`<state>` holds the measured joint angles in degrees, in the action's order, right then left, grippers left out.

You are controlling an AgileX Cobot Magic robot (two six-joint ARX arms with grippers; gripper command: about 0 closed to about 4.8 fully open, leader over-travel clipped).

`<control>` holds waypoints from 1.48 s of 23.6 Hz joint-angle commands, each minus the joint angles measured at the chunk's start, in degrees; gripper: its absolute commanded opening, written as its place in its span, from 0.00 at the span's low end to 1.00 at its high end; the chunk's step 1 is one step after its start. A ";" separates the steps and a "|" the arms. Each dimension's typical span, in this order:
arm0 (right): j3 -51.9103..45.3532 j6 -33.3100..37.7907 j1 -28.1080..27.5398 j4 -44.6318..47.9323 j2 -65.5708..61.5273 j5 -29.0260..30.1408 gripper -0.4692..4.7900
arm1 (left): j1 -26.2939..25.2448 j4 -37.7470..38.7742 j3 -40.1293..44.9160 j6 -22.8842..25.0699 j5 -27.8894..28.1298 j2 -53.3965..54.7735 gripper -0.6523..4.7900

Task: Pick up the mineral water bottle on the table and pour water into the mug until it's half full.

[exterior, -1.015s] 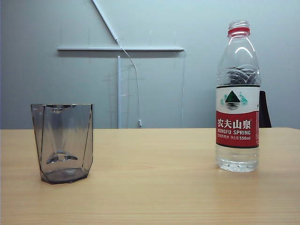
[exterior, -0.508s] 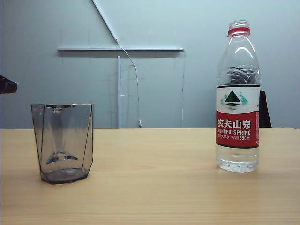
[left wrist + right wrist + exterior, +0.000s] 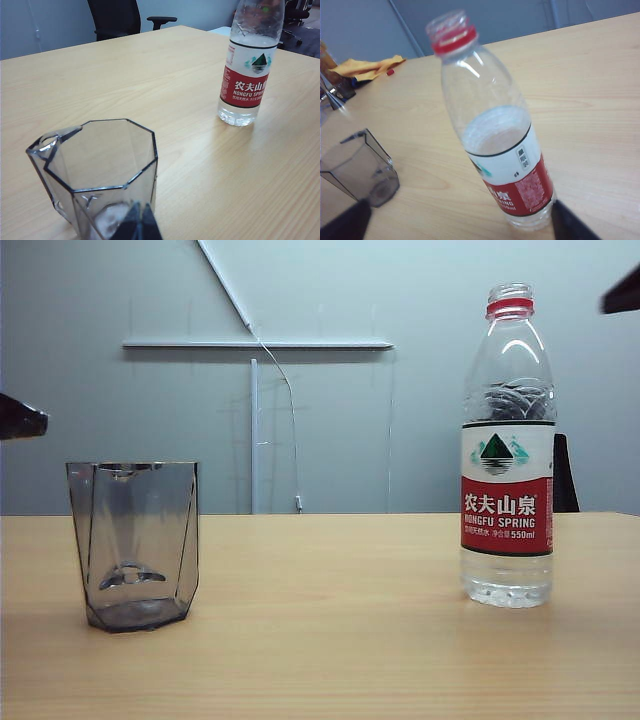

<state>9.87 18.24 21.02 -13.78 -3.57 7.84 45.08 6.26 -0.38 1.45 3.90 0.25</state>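
- Right tool (image 3: 455,220) is beside the mineral water bottle (image 3: 507,450), its two dark fingertips (image 3: 572,225) spread wide to either side of the bottle's base in the right wrist view; released, gripping nothing. In the exterior view only a dark tip shows at the upper right edge.
- Left tool (image 3: 137,225) shows as a dark point at the bottom of its wrist view, over the mug (image 3: 133,545); open or clenched, I cannot tell. In the exterior view it peeks in at the left edge, above the mug.
- The bottle stands upright, uncapped, right of centre on the table (image 3: 320,640); the mug sits well apart at lower left, apparently empty.
- Risk one: the bottle is open and tall, so a fingertip clipping it on the way in could topple it and spill water (image 3: 495,132).
- Risk two: soft plastic squeezed hard could push water out of the neck.
- Risk three: the left tool may nudge the light mug.
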 commanded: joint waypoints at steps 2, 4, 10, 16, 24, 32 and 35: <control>-5.66 -2.47 6.69 13.22 -5.22 -6.64 1.00 | -0.04 -0.55 -0.13 -0.17 -0.09 0.09 0.12; -7.32 -4.87 8.96 17.42 -7.76 -10.91 1.00 | -0.04 -0.55 -0.13 -0.17 -0.09 0.09 0.12; -8.00 -12.98 10.67 23.89 -14.34 -13.75 1.00 | -0.04 -0.55 -0.13 -0.17 -0.09 0.09 0.12; -8.11 -14.47 7.28 34.18 -23.93 -13.14 1.00 | -0.04 -0.55 -0.13 -0.17 -0.09 0.09 0.12; -7.74 -15.30 0.81 53.81 -41.64 -3.30 1.00 | -0.04 -0.55 -0.13 -0.17 -0.09 0.09 0.12; -5.20 -15.30 0.00 73.11 -64.98 1.42 1.00 | -0.04 -0.57 -0.13 -0.17 -0.09 0.09 0.12; -3.15 -15.28 0.00 78.71 -73.40 1.29 1.00 | -0.04 -0.55 -0.13 -0.17 -0.07 0.09 0.12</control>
<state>6.17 3.11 20.93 61.32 -75.53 9.04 45.08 6.26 -0.38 1.45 3.88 0.25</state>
